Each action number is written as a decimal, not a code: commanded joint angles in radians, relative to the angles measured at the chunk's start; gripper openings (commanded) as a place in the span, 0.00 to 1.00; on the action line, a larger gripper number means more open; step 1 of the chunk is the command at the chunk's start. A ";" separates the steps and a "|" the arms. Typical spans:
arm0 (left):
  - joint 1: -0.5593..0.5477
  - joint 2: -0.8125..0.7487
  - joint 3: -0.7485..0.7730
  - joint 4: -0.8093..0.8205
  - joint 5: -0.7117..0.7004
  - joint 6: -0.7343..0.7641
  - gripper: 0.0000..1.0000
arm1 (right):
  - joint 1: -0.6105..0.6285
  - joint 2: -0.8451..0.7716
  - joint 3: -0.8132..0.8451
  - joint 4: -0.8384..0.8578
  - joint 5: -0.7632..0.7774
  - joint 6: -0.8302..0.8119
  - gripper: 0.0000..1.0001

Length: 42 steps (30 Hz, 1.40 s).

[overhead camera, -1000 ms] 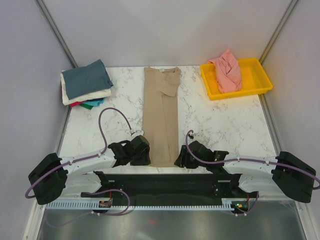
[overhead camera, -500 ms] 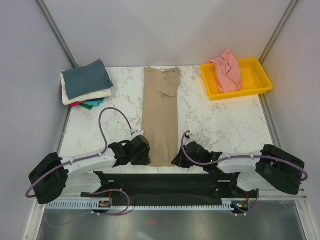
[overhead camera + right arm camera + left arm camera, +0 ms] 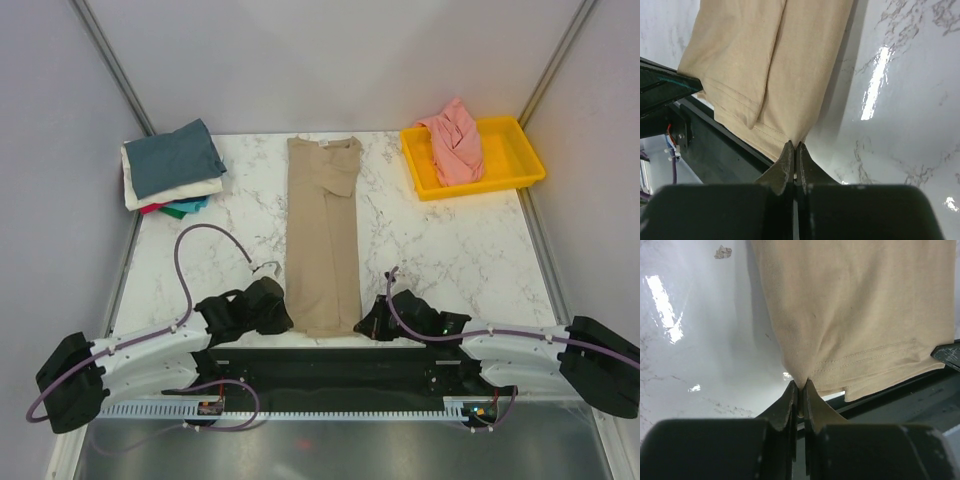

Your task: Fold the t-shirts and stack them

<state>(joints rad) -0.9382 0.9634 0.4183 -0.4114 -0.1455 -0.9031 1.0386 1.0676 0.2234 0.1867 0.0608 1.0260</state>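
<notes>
Both tools are seen in the top view at the near edge of the worktop (image 3: pixel 450 250): the left tool (image 3: pixel 283 316) is placed at the near left corner of the tan t-shirt (image 3: pixel 322 230), the right tool (image 3: pixel 362 326) at its near right corner. The tan t-shirt is laid flat as a long narrow strip down the middle of the worktop, from near edge to far edge. At the far left a stack is seen, with the slate-blue t-shirt (image 3: pixel 175 158) on top, the cream t-shirt (image 3: pixel 170 192) beneath it, and edges of the teal t-shirt (image 3: pixel 188 206) and the red t-shirt (image 3: pixel 150 209) showing at the bottom. At the far right the salmon-pink t-shirt (image 3: pixel 455 140) is heaped, unfolded, in the yellow tray (image 3: pixel 480 186). In the left wrist view the left tool (image 3: pixel 800 386) is pinched narrow on the hem corner of the tan t-shirt (image 3: pixel 855 305), and the hem is seen reaching past the worktop (image 3: pixel 705 340) over a black frame (image 3: pixel 900 395). In the right wrist view the right tool (image 3: pixel 793 146) is likewise closed tight on the opposite hem corner of the tan t-shirt (image 3: pixel 770 60), beside the glossy worktop (image 3: pixel 900 100).
</notes>
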 commanded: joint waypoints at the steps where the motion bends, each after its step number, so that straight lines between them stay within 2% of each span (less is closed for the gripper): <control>1: 0.004 -0.074 -0.047 -0.043 -0.013 -0.052 0.09 | 0.003 -0.078 -0.036 -0.128 0.039 0.005 0.00; 7: 0.003 -0.061 -0.070 -0.033 0.035 -0.080 0.10 | 0.001 -0.066 -0.039 -0.124 0.027 0.011 0.00; 9: 0.003 -0.060 -0.081 -0.029 0.049 -0.086 0.15 | 0.003 -0.060 -0.039 -0.113 0.025 0.014 0.00; 10: 0.003 -0.063 -0.084 -0.026 0.050 -0.091 0.22 | 0.003 -0.057 -0.036 -0.110 0.027 0.014 0.00; 15: 0.003 -0.089 -0.102 -0.020 0.063 -0.095 0.29 | 0.001 -0.047 -0.038 -0.102 0.024 0.013 0.00; 17: 0.003 -0.091 -0.104 -0.018 0.066 -0.092 0.34 | 0.001 -0.046 -0.038 -0.102 0.022 0.011 0.00; 22: 0.003 -0.072 -0.105 -0.004 0.073 -0.095 0.36 | 0.001 -0.044 -0.041 -0.098 0.024 0.011 0.00; 30: 0.003 -0.115 -0.050 -0.004 0.090 -0.068 0.46 | 0.003 -0.029 -0.045 -0.081 0.022 0.009 0.00; 33: 0.003 -0.104 -0.035 -0.003 0.084 -0.062 0.46 | 0.003 -0.024 -0.048 -0.076 0.022 0.008 0.00; 42: 0.003 0.043 0.010 0.066 0.052 -0.034 0.48 | 0.003 -0.023 -0.055 -0.064 0.020 0.002 0.00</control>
<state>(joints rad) -0.9371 0.9558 0.3847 -0.4000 -0.0555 -0.9710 1.0389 1.0298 0.1871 0.1291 0.0647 1.0416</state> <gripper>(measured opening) 0.479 0.011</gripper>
